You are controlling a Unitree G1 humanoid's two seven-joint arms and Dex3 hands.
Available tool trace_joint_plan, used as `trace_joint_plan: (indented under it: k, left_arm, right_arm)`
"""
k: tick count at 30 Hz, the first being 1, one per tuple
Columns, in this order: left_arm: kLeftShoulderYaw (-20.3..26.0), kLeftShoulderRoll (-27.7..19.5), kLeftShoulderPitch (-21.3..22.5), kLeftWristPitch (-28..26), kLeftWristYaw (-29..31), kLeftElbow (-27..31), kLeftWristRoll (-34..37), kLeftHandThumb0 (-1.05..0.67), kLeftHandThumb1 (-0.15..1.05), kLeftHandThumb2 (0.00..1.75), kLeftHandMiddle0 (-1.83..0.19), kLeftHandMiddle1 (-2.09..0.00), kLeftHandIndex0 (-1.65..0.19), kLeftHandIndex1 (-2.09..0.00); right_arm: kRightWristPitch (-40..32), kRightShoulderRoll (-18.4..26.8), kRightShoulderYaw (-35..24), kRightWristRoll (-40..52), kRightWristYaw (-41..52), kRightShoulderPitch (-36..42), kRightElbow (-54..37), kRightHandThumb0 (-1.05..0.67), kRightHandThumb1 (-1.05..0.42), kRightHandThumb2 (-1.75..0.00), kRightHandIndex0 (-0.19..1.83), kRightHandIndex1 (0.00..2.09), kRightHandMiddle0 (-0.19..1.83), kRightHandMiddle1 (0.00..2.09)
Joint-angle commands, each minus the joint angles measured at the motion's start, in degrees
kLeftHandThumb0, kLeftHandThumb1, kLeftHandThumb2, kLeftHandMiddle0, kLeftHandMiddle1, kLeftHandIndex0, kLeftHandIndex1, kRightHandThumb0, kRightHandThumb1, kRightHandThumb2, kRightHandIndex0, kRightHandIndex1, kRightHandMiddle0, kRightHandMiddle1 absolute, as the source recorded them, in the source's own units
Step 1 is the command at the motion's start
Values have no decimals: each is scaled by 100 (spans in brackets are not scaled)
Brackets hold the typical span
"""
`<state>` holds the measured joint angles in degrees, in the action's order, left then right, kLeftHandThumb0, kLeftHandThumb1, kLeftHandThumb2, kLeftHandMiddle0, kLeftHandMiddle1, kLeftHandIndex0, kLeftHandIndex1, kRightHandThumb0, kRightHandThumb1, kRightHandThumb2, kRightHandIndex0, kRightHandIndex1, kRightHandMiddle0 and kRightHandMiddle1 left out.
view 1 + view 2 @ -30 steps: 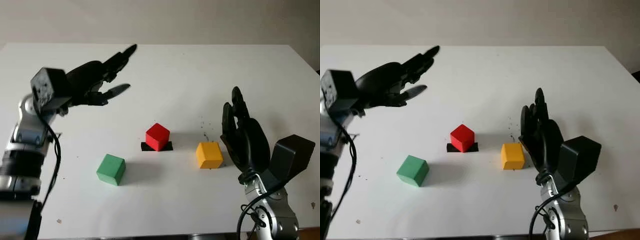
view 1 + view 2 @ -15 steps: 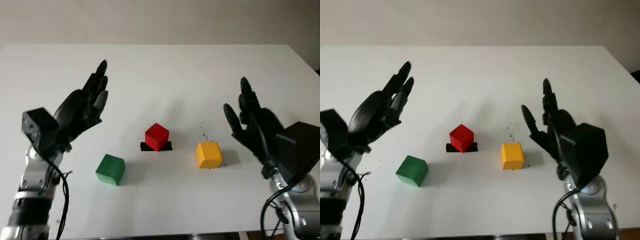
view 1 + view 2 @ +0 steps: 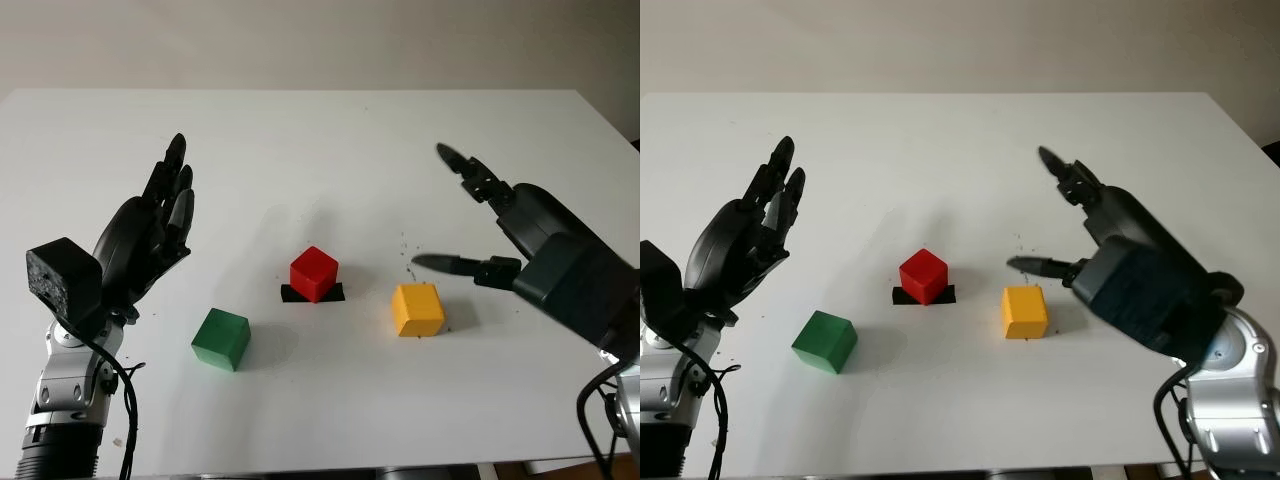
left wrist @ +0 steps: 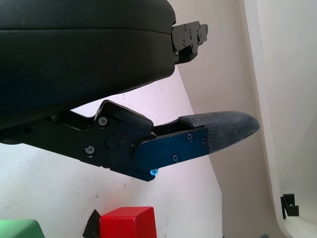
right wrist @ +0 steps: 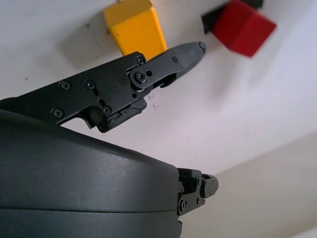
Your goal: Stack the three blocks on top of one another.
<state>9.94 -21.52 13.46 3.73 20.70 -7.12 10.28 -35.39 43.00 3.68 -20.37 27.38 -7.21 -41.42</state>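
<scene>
Red block (image 3: 314,272) sits on its black marker (image 3: 334,292), yellow block (image 3: 418,309) to its right, green block (image 3: 221,339) front-left — nothing stacked yet. My right hand (image 3: 520,235) hovers open above yellow; my left hand (image 3: 140,243) waits open beside green.

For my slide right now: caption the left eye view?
Open hands flank green block, red block, yellow block, unstacked.

Matt painted blocks (image 3: 417,308) (smooth), matt white table (image 3: 330,140)
</scene>
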Motion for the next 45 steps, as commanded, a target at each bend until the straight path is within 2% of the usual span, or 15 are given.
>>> trace_joint_plan:
  k: [1,7,14,23,35,45]
  left_arm:
    - [-17,22,-2,70,-21,86,-39,-77,105,69,19,0,19,0]
    - [-13,15,63,180,10,11,-41,-75,105,68,19,0,19,0]
    - [27,-40,79,143,5,-25,-57,-76,105,65,19,0,19,0]
    - [102,-25,44,86,-106,-11,-44,-81,105,60,19,0,19,0]
    - [40,45,-4,130,-61,122,-28,-76,105,61,19,0,19,0]
    - [70,-46,-17,94,-41,105,-102,-80,105,60,19,0,19,0]
  right_arm:
    - [101,210,177,-247,148,-105,-162,-51,-80,-4,0,9,22,9]
    - [635,445,684,-1426,362,-1,-156,-65,-78,-5,8,11,34,10]
    - [1022,273,931,-2202,637,127,31,-68,-78,-5,8,8,38,8]
    - [1484,51,970,-3036,775,366,263,-67,-77,-5,8,7,44,9]
    - [1782,-425,872,-3495,576,494,921,-63,-81,-6,11,7,48,8]
    - [1955,-845,662,-3204,217,580,1220,-58,-87,-7,17,8,59,13]
